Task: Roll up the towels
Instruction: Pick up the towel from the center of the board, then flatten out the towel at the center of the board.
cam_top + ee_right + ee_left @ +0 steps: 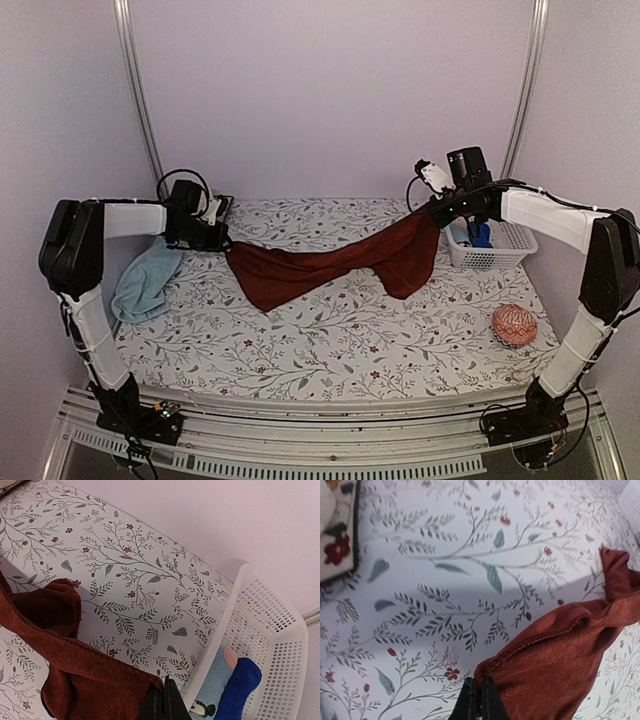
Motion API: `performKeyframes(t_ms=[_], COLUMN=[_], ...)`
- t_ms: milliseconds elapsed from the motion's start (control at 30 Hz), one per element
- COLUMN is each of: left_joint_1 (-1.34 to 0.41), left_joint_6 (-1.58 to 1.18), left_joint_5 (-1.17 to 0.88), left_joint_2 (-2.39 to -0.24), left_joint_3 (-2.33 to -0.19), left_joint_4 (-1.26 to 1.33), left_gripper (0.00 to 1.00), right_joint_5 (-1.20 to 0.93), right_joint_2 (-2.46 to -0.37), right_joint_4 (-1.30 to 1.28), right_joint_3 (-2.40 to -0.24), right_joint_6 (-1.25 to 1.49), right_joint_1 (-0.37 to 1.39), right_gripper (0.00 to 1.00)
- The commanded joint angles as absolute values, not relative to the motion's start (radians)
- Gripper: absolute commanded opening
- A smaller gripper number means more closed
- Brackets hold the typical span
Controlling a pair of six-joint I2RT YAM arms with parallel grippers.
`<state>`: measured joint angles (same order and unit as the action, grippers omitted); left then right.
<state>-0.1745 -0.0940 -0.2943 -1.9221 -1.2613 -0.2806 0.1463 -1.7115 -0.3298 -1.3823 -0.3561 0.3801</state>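
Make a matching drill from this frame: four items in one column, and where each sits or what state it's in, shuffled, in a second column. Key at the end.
Items
1. maroon towel
2. light blue towel
3. white basket
4. patterned ball

Places or states
a. lying loose on the table, near right
b. far right corner, blue items inside
c. bunched at the left edge
d. pinched at each end by the left gripper and right gripper, sagging between them

Pairs: 1-d, 2-c, 3-b, 4-a
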Motion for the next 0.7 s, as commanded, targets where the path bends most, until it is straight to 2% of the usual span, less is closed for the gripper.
performKeyframes(t_ms=[0, 167, 500, 667], left_joint_1=[-0.167, -0.167, -0.168, -0.168], left_joint_6=[-0.055, -0.011, 0.09, 0.095], left_joint_5=[-0.252, -0.244, -0.303, -0.357], left_joint_2=[-1.791, -1.714, -1.575, -1.459], left_joint_3=[-1.35, -1.369, -1.275, -1.182], left_joint_4=[-0.26, -0.245, -0.149, -0.158], left_gripper=[0.0, 0.0, 0.0, 0.0], right_joint_5=[0.105, 0.049, 0.044, -0.098], right_joint_2=[-1.62, -1.553, -1.449, -1.372], right_joint_4=[-0.295, -0.253, -0.19, -0.232], right_joint_3=[-1.375, -1.353, -1.313, -1.254], right_joint_6=[-0.346, -0.352, -0.342, -0.377], right_joint_1=[0.364, 0.36, 0.316, 0.319], right_gripper=[0.02, 0.02, 0.02, 0.02])
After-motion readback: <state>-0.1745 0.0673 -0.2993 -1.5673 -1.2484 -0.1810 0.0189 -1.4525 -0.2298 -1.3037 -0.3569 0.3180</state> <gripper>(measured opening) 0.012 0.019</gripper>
